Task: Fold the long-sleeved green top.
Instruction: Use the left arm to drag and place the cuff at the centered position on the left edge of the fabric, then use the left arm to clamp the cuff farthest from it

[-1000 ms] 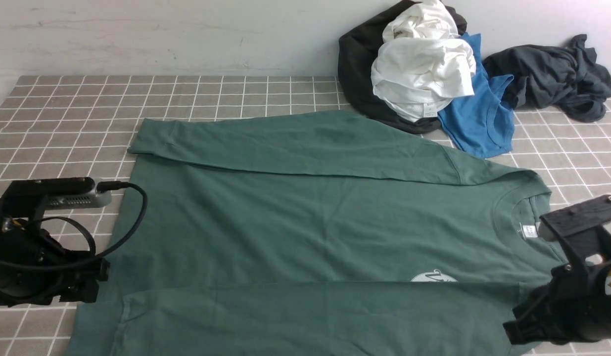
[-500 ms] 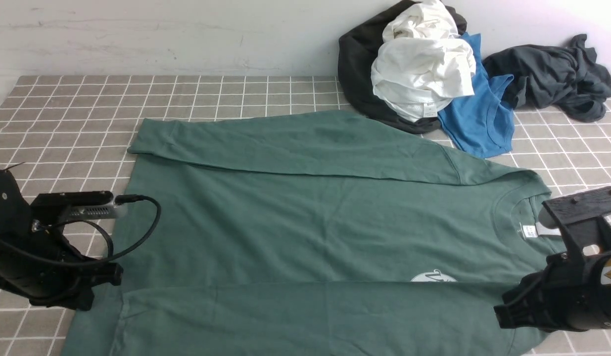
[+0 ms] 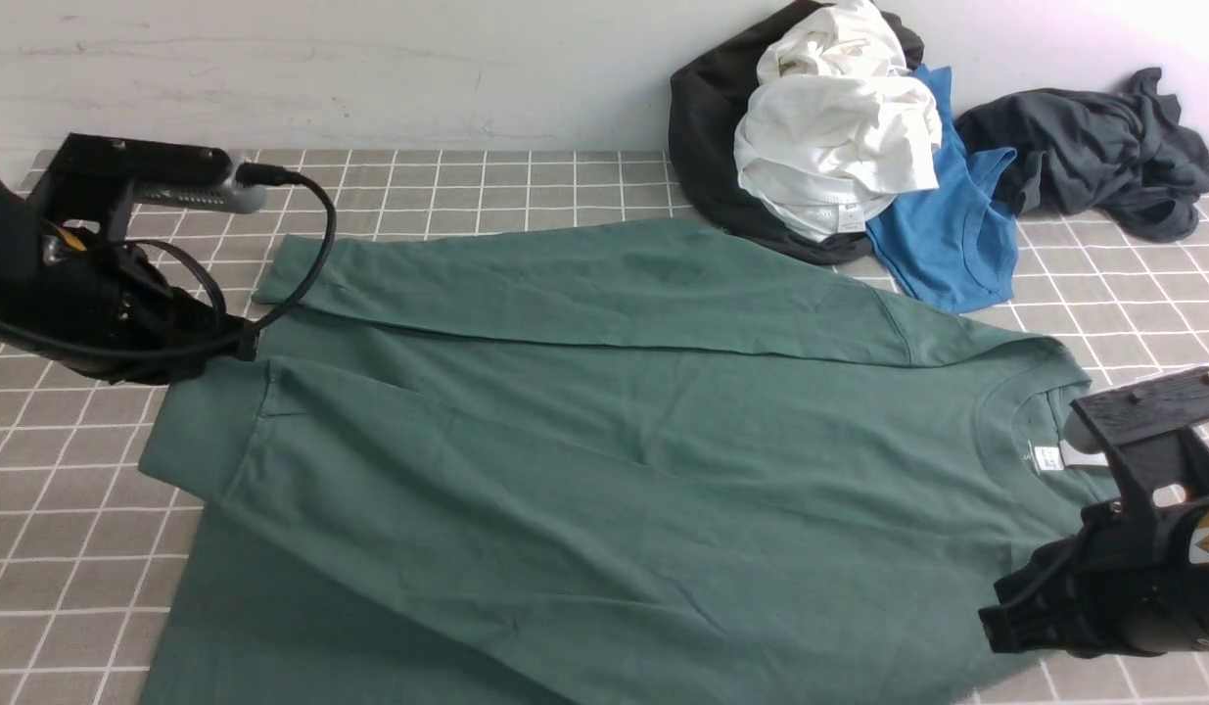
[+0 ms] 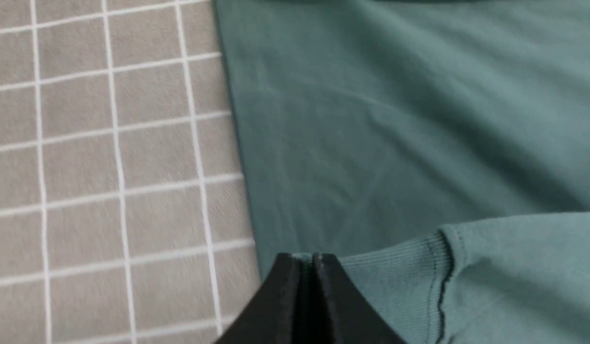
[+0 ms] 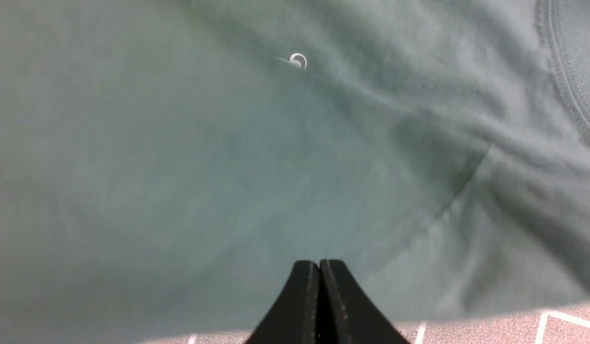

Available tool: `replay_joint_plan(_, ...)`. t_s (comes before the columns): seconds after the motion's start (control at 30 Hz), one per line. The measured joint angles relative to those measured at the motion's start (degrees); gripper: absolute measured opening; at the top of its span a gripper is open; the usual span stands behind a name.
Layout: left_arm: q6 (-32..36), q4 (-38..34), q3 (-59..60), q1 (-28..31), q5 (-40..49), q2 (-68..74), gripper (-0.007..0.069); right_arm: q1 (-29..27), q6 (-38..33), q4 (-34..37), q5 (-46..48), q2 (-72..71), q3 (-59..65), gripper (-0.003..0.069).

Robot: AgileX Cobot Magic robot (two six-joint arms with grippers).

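The green long-sleeved top (image 3: 614, 421) lies spread on the tiled table, its neck with the white label (image 3: 1046, 457) to the right. The far sleeve is folded along the top's far edge. My left gripper (image 3: 230, 345) is at the far left, shut on the near sleeve's ribbed cuff (image 4: 395, 267); green cloth shows between the tips of this gripper (image 4: 306, 258). That sleeve runs slantwise across the body. My right gripper (image 3: 1000, 622) is over the near right shoulder. In its wrist view the right gripper (image 5: 318, 263) is shut with no cloth between its jaws.
At the back right, against the wall, lies a heap of a black garment (image 3: 702, 127), a white one (image 3: 839, 137) and a blue tank top (image 3: 947, 235). A dark grey garment (image 3: 1093, 147) lies beside it. Bare tiles (image 3: 66, 548) show left of the top.
My left gripper closed on the near sleeve's cuff and carried it from the near left toward the far left, so the sleeve now crosses the body and hides the chest logo. The right arm barely moved.
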Motion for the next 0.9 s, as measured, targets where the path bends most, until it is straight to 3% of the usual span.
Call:
replay_joint_plan(0.17, 0.0, 0.0, -10.1, 1.2, 4.7, 15.1, 0.0085, 0.0, 0.0, 0.9, -0.2, 0.0, 0.0, -0.0010)
replay_joint_plan(0.27, -0.1, 0.0, -17.2, 1.4, 9.7, 20.7, 0.0202, 0.0, 0.0, 0.9, -0.2, 0.0, 0.0, -0.0010)
replay_joint_plan(0.3, -0.7, -0.1, -23.3, 1.8, 11.6, 23.9, 0.0295, 0.0, 0.0, 1.0, -0.2, 0.0, 0.0, -0.0010)
replay_joint_plan(0.33, -0.7, -0.2, -24.0, 1.8, 11.8, 24.3, 0.0306, 0.0, 0.0, 1.0, -0.2, 0.1, 0.0, -0.0010)
replay_joint_plan(0.37, -1.6, -0.2, -27.5, 2.1, 12.5, 26.6, 0.0372, 0.0, 0.0, 1.0, -0.3, 0.2, 0.0, -0.0010)
replay_joint_plan(0.5, -7.6, -1.1, -41.9, 3.5, 13.9, 34.9, 0.0500, 0.0, 0.0, 0.8, -0.4, 0.4, 0.0, -0.0010)
replay_joint_plan(0.6, -11.8, -1.2, -48.7, 3.9, 14.7, 39.4, 0.0506, 0.0, 0.0, 0.6, -0.3, 0.4, 0.0, -0.0010)
replay_joint_plan(0.7, -15.8, -1.4, -55.1, 3.9, 15.4, 45.4, 0.0461, 0.0, 0.0, 0.6, -0.2, 0.4, 0.0, -0.0010)
replay_joint_plan(0.77, -17.3, -2.1, -58.8, 3.9, 15.6, 48.9, 0.0383, 0.0, 0.0, 0.6, -0.3, 0.4, 0.0, -0.0010)
replay_joint_plan(0.8, -17.4, -2.1, -59.0, 3.9, 15.6, 49.2, 0.0383, 0.0, 0.0, 0.6, -0.3, 0.4, 0.0, -0.0010)
replay_joint_plan(0.83, -17.8, -2.1, -60.7, 3.9, 16.0, 50.9, 0.0304, 0.0, 0.0, 0.6, -0.7, 0.4, 0.0, -0.0010)
replay_joint_plan(0.87, -17.8, -2.0, -61.0, 3.9, 16.0, 51.0, 0.0295, 0.0, 0.0, 0.6, -0.7, 0.4, 0.0, -0.0010)
replay_joint_plan(0.9, -18.0, -2.1, -61.9, 3.9, 16.1, 51.5, 0.0216, 0.0, -0.1, 0.6, -1.2, 0.4, 0.0, -0.0010)
